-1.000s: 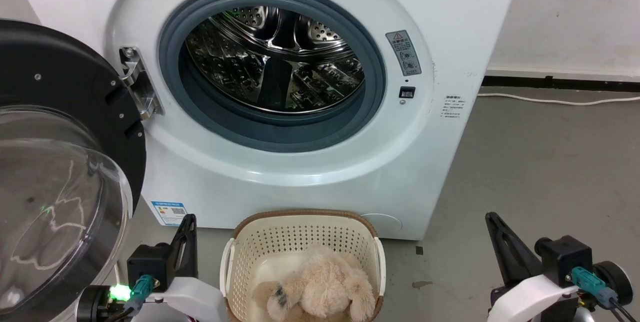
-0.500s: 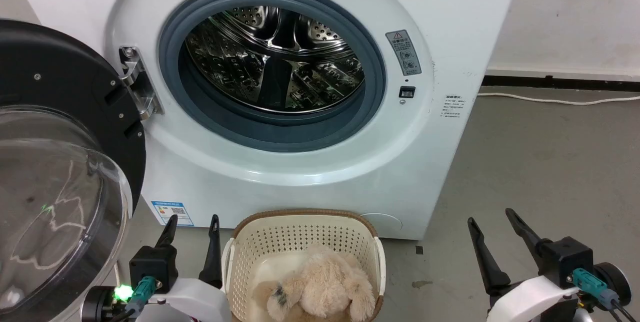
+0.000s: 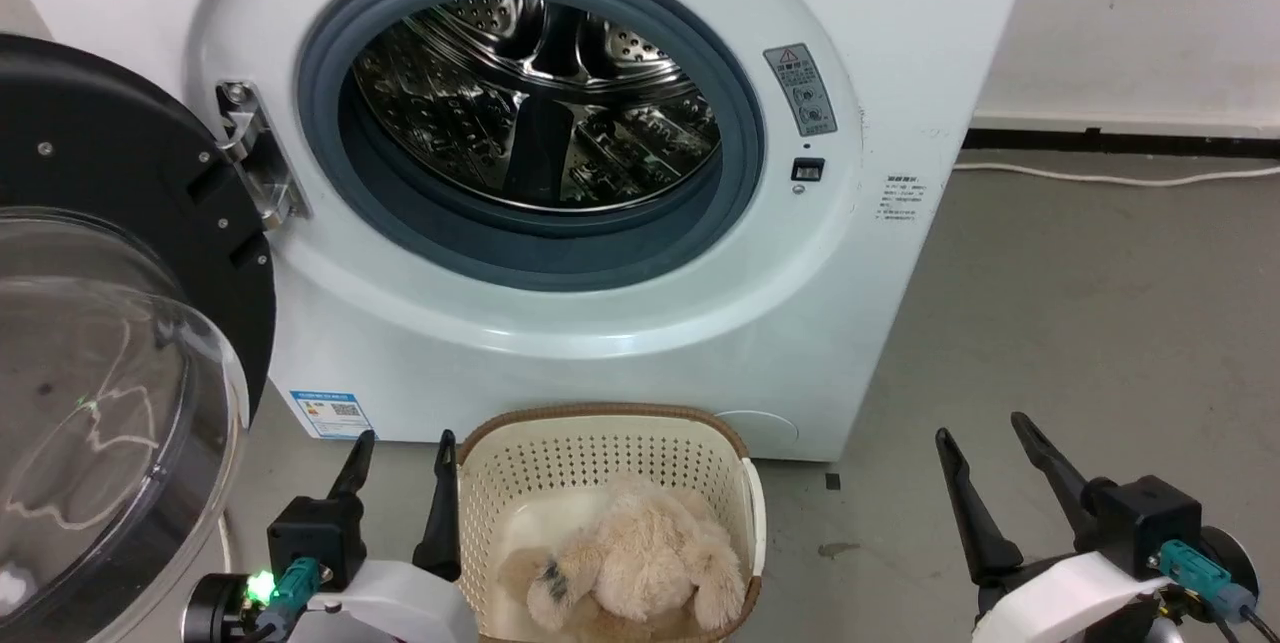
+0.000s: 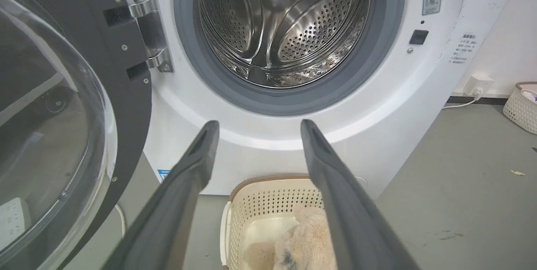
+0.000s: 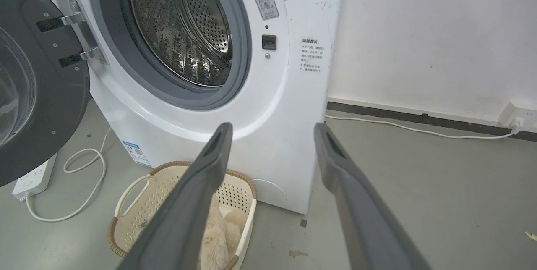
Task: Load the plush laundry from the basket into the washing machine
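Jaws of the left gripper (image 3: 405,443) and right gripper (image 3: 985,433) stand spread and empty, seemingly readied for a grab. Between them the plush laundry (image 3: 640,563) lies in the basket (image 3: 600,415), just near of the washing machine (image 3: 600,323), its door (image 3: 100,173) open at left, leaving the drum (image 3: 530,103) clear.

Right tool (image 5: 272,127) spread wide, basket (image 5: 157,192) sitting before the washing machine (image 5: 268,106).

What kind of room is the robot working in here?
Probably a laundry or utility room: a front-loading washing machine with its door open, and a laundry basket on a bare grey floor.
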